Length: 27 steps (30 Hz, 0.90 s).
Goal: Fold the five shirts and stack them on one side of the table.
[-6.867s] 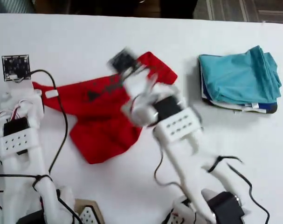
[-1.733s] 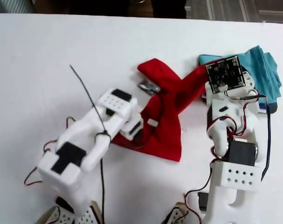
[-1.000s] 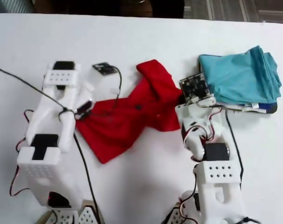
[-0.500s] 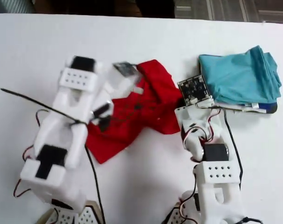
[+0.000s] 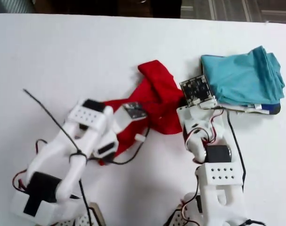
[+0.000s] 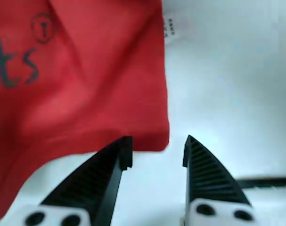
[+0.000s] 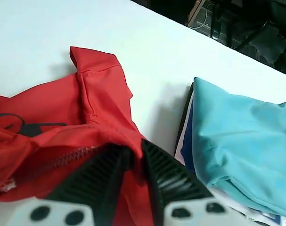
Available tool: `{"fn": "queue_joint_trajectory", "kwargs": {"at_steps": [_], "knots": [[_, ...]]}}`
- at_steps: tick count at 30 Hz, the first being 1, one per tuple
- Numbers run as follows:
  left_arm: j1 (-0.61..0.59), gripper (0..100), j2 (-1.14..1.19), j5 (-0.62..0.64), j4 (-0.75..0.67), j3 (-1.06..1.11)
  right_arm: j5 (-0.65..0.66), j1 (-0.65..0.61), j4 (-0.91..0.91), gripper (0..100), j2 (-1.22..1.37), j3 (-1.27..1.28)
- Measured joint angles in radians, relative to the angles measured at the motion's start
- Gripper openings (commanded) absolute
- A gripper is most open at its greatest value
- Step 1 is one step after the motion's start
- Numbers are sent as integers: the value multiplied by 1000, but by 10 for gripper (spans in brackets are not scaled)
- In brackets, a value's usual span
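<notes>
Left gripper (image 6: 156, 153), jaws parted, hovers just short of the hem corner of the crumpled red cloth shirt (image 6: 86, 80) while the right gripper (image 7: 137, 157) clamps its opposite edge.

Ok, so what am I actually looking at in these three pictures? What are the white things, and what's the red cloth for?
The white things are two small robot arms at a table, each ending in a two-fingered gripper. The high view comes from a fixed camera looking down on the table. The other two come from cameras on the arms' wrists, so the black wedges in them are gripper fingers. On the table lie a crumpled red shirt and, beside it, a stack of folded shirts with a teal one on top. The right gripper is pinched shut on a fold of the red shirt. The left gripper is open at the shirt's hem, holding nothing.
</notes>
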Motion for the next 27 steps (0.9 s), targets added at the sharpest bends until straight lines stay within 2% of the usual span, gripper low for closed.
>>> {"fn": "queue_joint_trajectory", "kwargs": {"at_steps": [15,17,20,27], "knots": [[-5,193,120,9,-141,78,0,0,0,18,0,0],[-5,152,137,8,-143,77,0,0,0,18,0,0],[-2,13,138,9,-143,75,0,0,0,18,0,0],[0,26,158,11,-103,18,0,0,0,18,0,6]]}}
